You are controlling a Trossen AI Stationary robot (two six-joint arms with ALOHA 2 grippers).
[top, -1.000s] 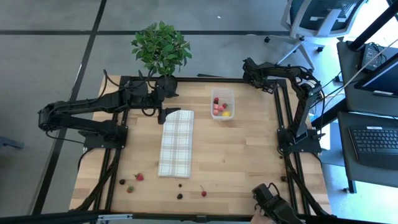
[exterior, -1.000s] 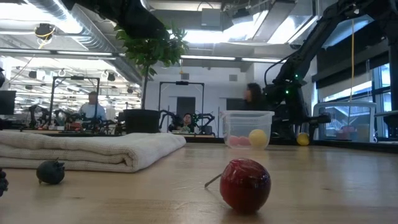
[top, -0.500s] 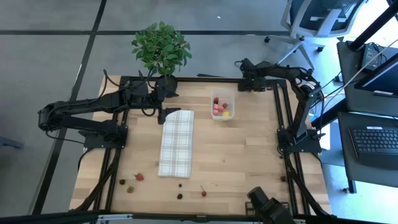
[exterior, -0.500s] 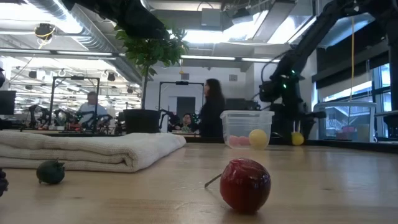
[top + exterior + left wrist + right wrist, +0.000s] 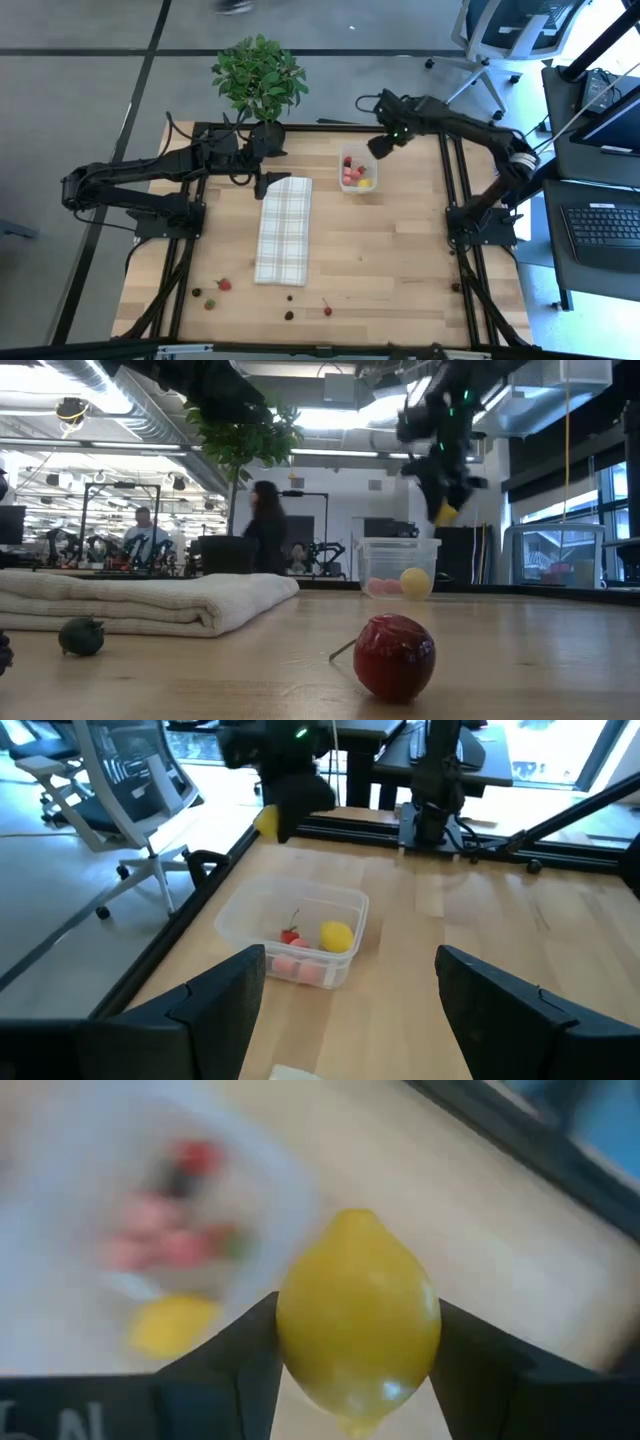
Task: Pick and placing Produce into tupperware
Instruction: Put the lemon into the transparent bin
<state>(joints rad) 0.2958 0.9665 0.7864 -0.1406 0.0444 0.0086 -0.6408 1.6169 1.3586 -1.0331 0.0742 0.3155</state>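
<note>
The clear tupperware (image 5: 358, 168) (image 5: 398, 565) (image 5: 295, 935) stands near the table's far edge and holds pink, red and one yellow piece. My right gripper (image 5: 383, 145) (image 5: 445, 485) hovers just beyond its far right corner, shut on a yellow lemon-like piece (image 5: 358, 1320) (image 5: 447, 512) (image 5: 266, 819). My left gripper (image 5: 350, 1010) is open and waits over the far end of the checked cloth (image 5: 283, 228). Loose produce lies near the table's near edge: a red piece (image 5: 224, 284), a red stemmed piece (image 5: 395, 655) and dark pieces (image 5: 289, 315). My right gripper pinches the yellow piece between its two fingers, one finger (image 5: 245, 1370) on each side of its middle (image 5: 300, 1330). The fingers come from above, pointing down. The piece is lifted clear, above the height of the tupperware's rim.
A leafy potted plant (image 5: 258, 78) stands at the table's far edge behind my left arm. The folded cloth (image 5: 150, 600) lies left of the tupperware. One small piece (image 5: 455, 287) sits by the right frame rail. A person walks in the room beyond the table.
My right gripper has risen from the table's far right corner and swung toward the table's left, to the tupperware. The yellow piece, which lay on the table by that corner, is now lifted clear in its fingers. A person in the background has walked across.
</note>
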